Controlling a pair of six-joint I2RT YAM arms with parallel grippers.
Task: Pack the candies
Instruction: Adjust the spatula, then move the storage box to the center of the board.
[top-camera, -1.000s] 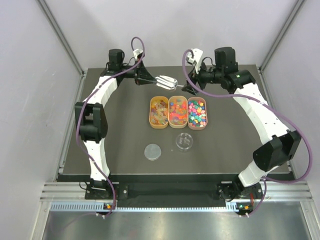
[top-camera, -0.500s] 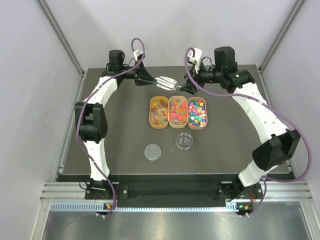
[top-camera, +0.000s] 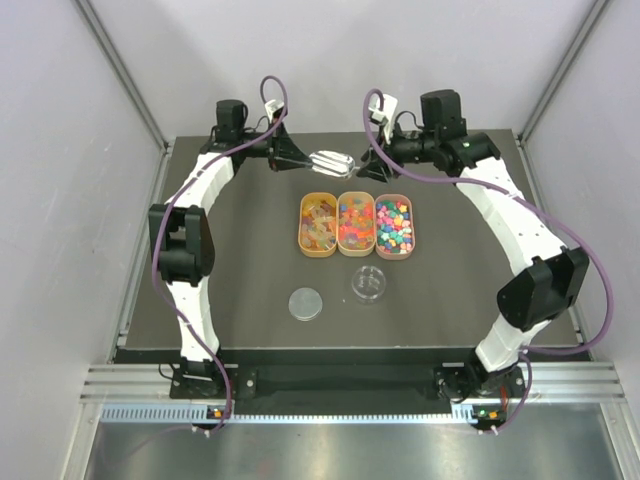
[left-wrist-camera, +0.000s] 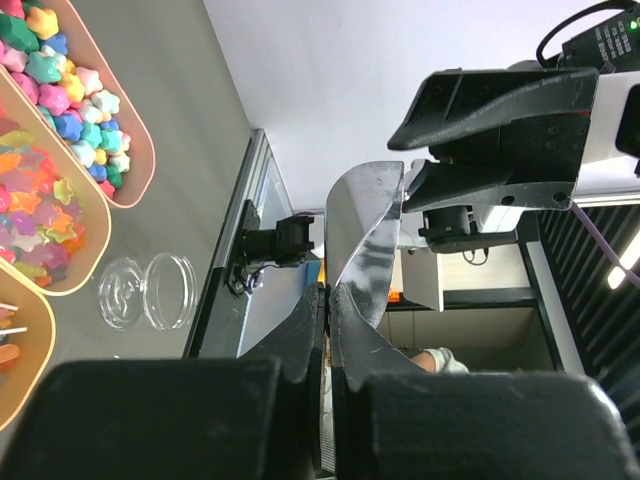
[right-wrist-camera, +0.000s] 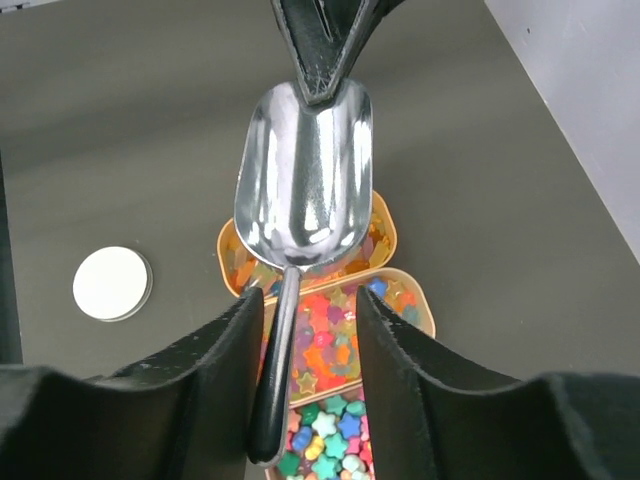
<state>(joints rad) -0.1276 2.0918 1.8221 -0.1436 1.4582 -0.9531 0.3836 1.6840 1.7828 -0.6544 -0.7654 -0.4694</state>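
The left arm (top-camera: 205, 190) rises from its base, bends at the elbow over the table's (top-camera: 230, 260) left edge and reaches to the far side, its wrist turned inward. The left gripper (left-wrist-camera: 325, 310) is pressed together on the front rim of a metal scoop (right-wrist-camera: 305, 170), pinching the bowl's edge and holding the scoop in the air just beyond the trays (top-camera: 301, 225). The right arm mirrors it, with its elbow out over the right edge and its forearm running to the far side, then inward. The right gripper (right-wrist-camera: 310, 298) faces the left one with its fingers spread. The scoop's handle (right-wrist-camera: 275, 380) lies in the gap between them, close to one finger and apart from the other, so it is not clamped. The scoop's long axis runs left to right across the table, bowl toward the left gripper and handle toward the right, with the hollow turned to the right wrist camera. The candies (top-camera: 356, 222) lie in three oval trays at the table's centre, with amber gummies in the left, orange and pink pieces in the middle, and mixed bright pieces in the right. The trays stand side by side, touching, with their long axes running near to far. The small star-shaped pieces are heaped every way, with no common heading. Nearer the bases, a clear dish (top-camera: 369, 283) and its lid (top-camera: 306, 303) lie apart on the table.
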